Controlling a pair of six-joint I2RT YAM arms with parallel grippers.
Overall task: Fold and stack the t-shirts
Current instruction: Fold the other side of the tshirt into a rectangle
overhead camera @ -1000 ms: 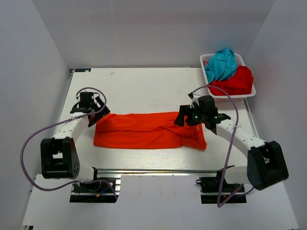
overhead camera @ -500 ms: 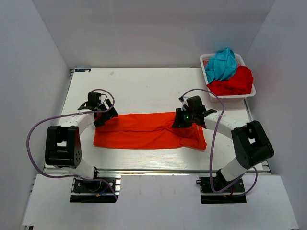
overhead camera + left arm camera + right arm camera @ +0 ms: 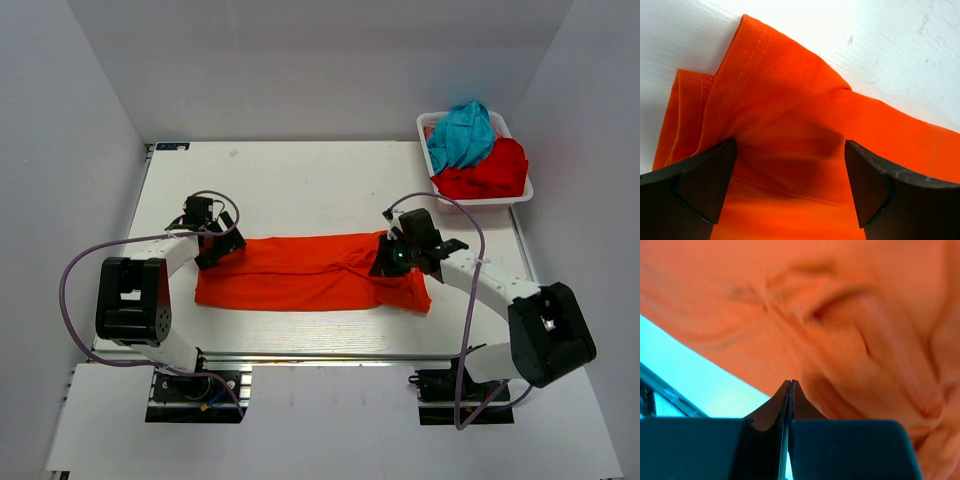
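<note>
Three t-shirts show: the orange-red t-shirt [image 3: 300, 275] lies spread as a long band across the white bench [image 3: 300, 180], while the teal-blue t-shirt [image 3: 462, 135] and the deeper red t-shirt [image 3: 492, 170] sit heaped in a white basket [image 3: 478, 199], well apart from the orange-red one, beyond its right end on the far side. At that shirt's far left corner the left tool [image 3: 214, 250] stands wide open, its fingers [image 3: 705, 185] on the cloth either side of a raised fold, gripping nothing. Near the shirt's right end the right tool [image 3: 392, 262] has its fingers [image 3: 772, 410] pressed together, tips in the air above the cloth; no fabric is pinched.
</note>
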